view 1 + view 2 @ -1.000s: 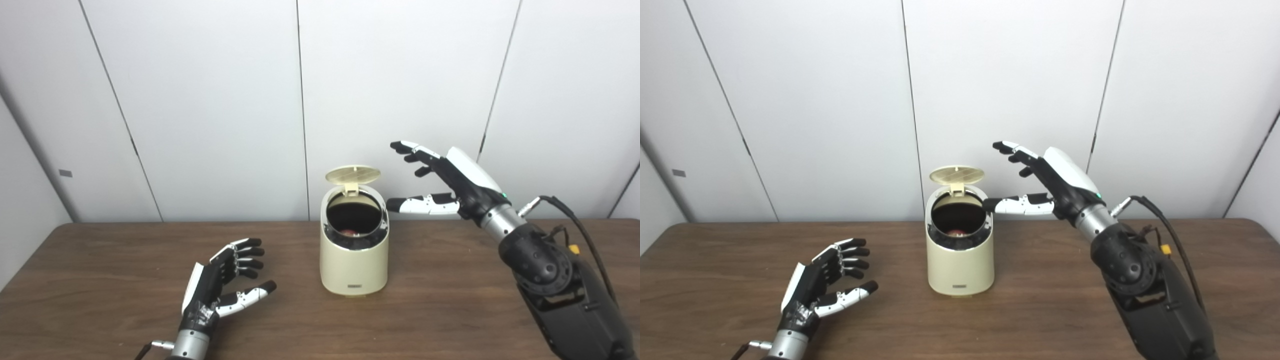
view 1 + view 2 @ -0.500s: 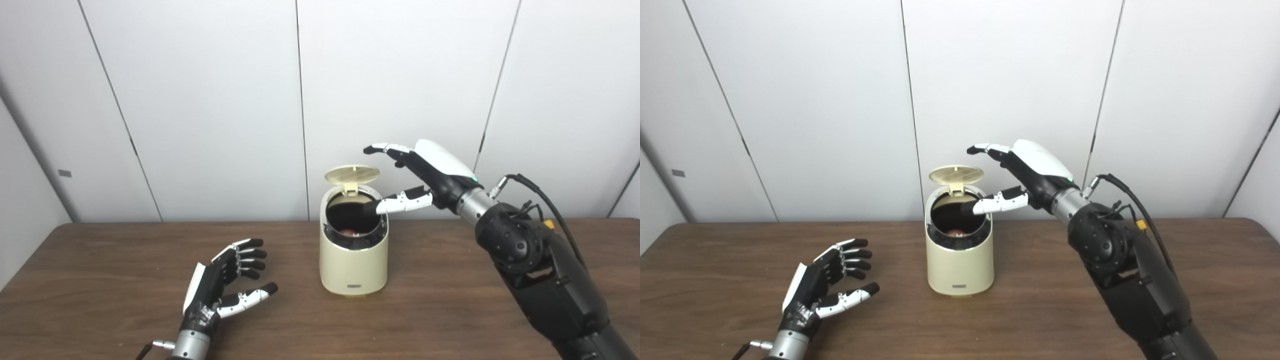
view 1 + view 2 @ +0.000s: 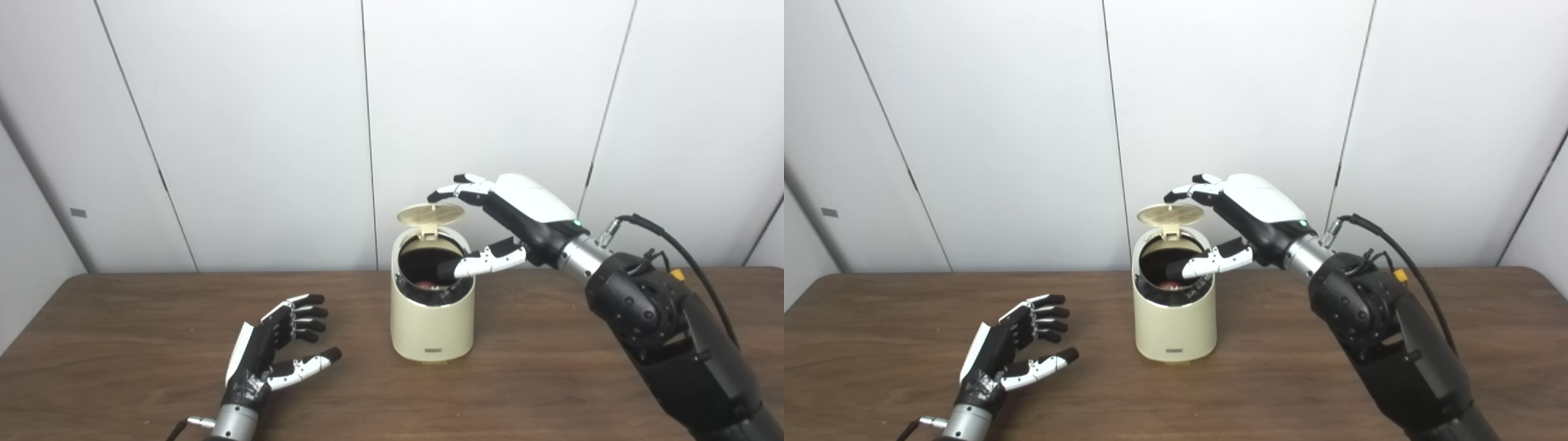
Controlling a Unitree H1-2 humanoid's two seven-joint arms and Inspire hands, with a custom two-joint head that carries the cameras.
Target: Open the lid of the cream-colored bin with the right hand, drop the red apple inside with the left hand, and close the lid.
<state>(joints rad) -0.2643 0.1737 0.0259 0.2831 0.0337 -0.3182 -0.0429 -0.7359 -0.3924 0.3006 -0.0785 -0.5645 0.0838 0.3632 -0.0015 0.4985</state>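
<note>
Fingers [image 3: 450, 191] of the right hand [image 3: 520, 211] are spread and slightly curled, reaching over the raised lid [image 3: 430, 213] of the cream-colored bin [image 3: 432, 318] just right of the frame's centre. Their dark tips hang just above the lid's right edge; whether they touch it cannot be told. The thumb [image 3: 474, 264] of the same hand points left and downward across the right side of the bin's open mouth, its tip over the dark opening. This hand holds nothing. Its arm [image 3: 667, 331] comes in from the lower right corner, black and bulky, with a cable [image 3: 686, 257] looping above the wrist.

The lid stands tilted up on its hinge at the back of the bin, its ribbed underside showing. The bin rests upright on the brown wooden counter [image 3: 551, 380], near the middle of the frame. Inside, low in the dark well, a small patch of the red apple [image 3: 1170, 285] shows beneath the thumb.

The left hand [image 3: 269, 352] sits in the lower left of the frame, well apart from the bin, its palm turned toward the centre. Its fingers [image 3: 306, 315] are apart and loosely bent, the thumb [image 3: 303, 367] stretched out toward the right, and nothing is between them. It lies low over the counter; it does not rest on the wood.

Behind everything, pale grey wall panels [image 3: 245, 122] fill the upper part of the frame.
</note>
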